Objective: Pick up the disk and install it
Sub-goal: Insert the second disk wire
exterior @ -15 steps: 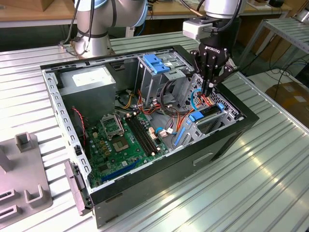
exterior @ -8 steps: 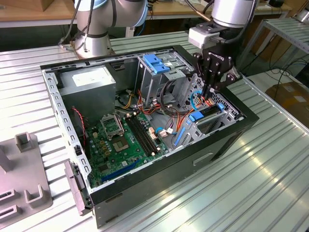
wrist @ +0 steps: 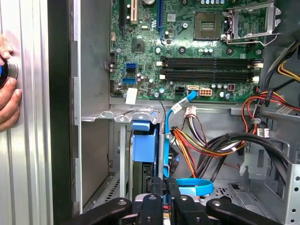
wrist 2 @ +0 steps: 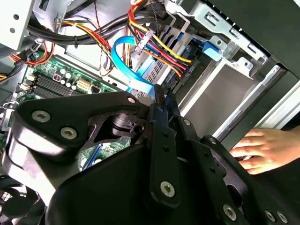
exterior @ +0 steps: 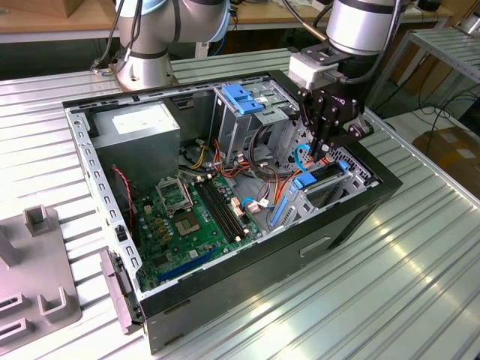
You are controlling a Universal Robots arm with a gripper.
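Fingers of the gripper (exterior: 328,147) press together over the open computer case (exterior: 247,259), clamping something thin. Just beneath them the disk (wrist: 143,147), blue rail showing, sits slotted in the drive bay on the exterior view's right, beside the motherboard (exterior: 184,217). A person's hand (wrist 2: 265,150) holds a round black thing beside the case.

Power supply label (exterior: 142,118): white sheet, print too small to read.
Cable tag (wrist: 176,108): white, marks not legible.
Board sticker (wrist: 131,96): white, no characters legible.
Motherboard (wrist: 187,47): fine white lettering, unreadable.
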